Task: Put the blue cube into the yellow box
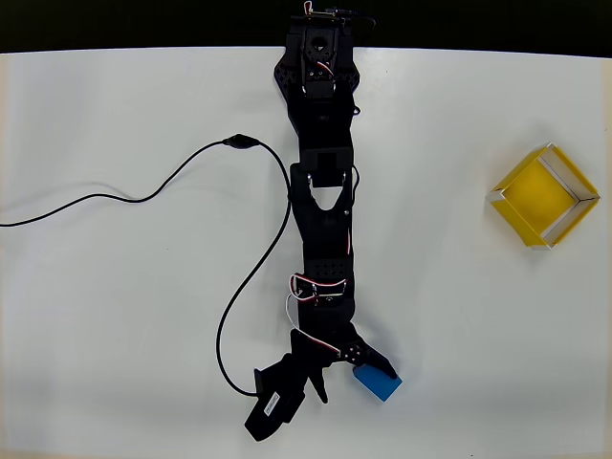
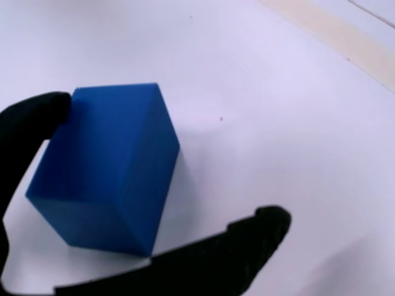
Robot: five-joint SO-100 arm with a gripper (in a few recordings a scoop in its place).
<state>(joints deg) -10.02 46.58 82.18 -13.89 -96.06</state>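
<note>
Fingers (image 2: 37, 123) black, one on each side of the blue cube (image 2: 108, 169) in the wrist view: the left one touches the cube's upper left corner, the lower one (image 2: 259, 231) runs under its bottom edge, close, though whether it actually touches I cannot tell. The jaws are parted around the block, not yet clamped on it; no lift evident, cube looks to sit on the white table (image 2: 278, 111). Overhead view: gripper (image 1: 359, 368) at the end of the outstretched black arm (image 1: 320, 191), near the table's lower edge, with the blue cube (image 1: 381, 384) poking out at its right side. Yellow box (image 1: 544, 195) stands far up and to the right in that view, turned diamond-wise, floor bare, well apart from cube and gripper. Progress, as I judge it: approach done, grasp only being set up; closing, lifting, carrying across to the box and release all remain. Overhead gives the layout, the gap between cube and box, and a black cable (image 1: 143, 196) looping over the table on the left, away from the likely path. It hides only a little of the cube under the gripper. Wrist view gives the fit of fingers to cube faces, and shows the cube skewed relative to the jaws, so the grip may land on corners.
</note>
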